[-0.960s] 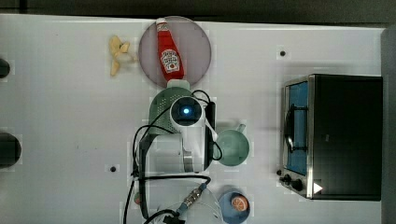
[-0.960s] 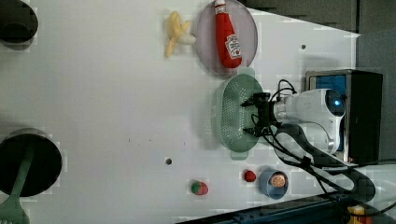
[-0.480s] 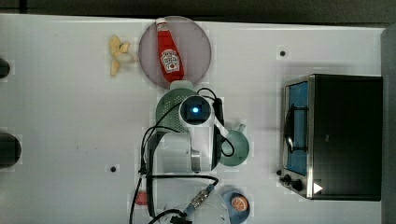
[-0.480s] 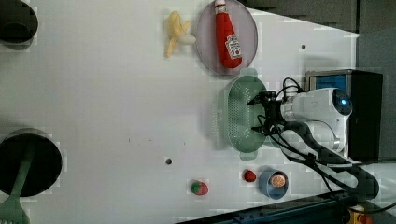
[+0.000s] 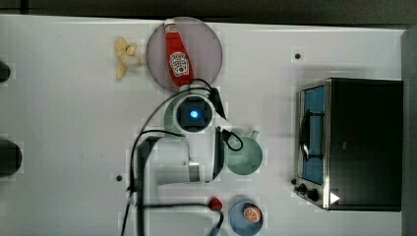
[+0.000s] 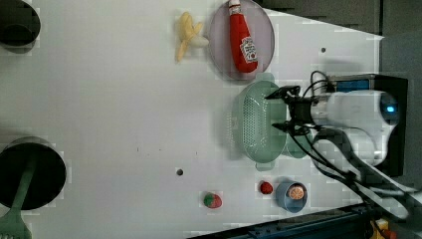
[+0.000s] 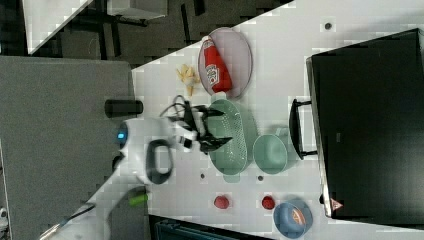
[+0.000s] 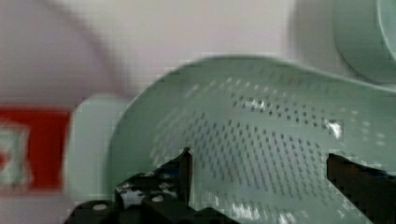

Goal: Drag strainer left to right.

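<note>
The strainer (image 6: 256, 122) lies right of centre in the left view, open side up on the white bench (image 6: 109, 109), its perforated bowl plain to see; in the right view it sits at mid-frame (image 7: 232, 137), and in the top view a sliver of its rim (image 5: 169, 114) peeps out from under the arm near the centre. The hand (image 6: 281, 110) hangs over the strainer's right edge in the left view, its dark fingers (image 6: 276, 94) spread wide with nothing between them; in the right view the hand (image 7: 216, 128) stands over the strainer's left rim; the wrist view has the hand (image 8: 257, 170) above the pierced inside (image 8: 261, 135), fingertips well apart.

Just above the strainer in the left view is a round pinkish plate (image 6: 219, 42) bearing a red ketchup bottle (image 6: 241, 37); a banana (image 6: 186, 35) lies to the plate's left. A green cup (image 7: 270, 154) sits just right of the strainer in the right view. A black toaster oven (image 5: 364, 142) fills the top view's right side. Low in the left view lie a strawberry (image 6: 212, 200), a small red fruit (image 6: 266, 187) and a blue bowl (image 6: 286, 196) holding an orange slice.
</note>
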`<state>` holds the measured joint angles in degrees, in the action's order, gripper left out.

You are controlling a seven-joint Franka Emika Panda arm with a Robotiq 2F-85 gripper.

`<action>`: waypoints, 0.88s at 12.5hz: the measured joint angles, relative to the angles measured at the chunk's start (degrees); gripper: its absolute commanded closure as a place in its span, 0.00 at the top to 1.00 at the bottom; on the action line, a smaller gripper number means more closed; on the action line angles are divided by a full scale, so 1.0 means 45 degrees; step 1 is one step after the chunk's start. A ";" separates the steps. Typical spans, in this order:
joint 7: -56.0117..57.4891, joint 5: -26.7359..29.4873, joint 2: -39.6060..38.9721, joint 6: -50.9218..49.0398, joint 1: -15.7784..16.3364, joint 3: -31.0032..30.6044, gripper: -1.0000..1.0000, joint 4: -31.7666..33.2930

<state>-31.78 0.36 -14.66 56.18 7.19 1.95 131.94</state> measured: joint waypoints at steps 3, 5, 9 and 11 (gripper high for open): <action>0.2334 -0.0007 0.1893 -0.2580 0.0159 -0.0128 1.00 -0.1044; 0.3506 -0.0270 0.2259 -0.5570 0.0235 0.0162 1.00 -0.2910; 0.7256 -0.0434 0.1967 -0.8514 0.0274 0.1026 1.00 -0.6888; 0.8061 -0.0593 0.2064 -0.9705 0.0218 0.1491 1.00 -0.8256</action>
<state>4.49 -2.31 -5.37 12.51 8.17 8.66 94.78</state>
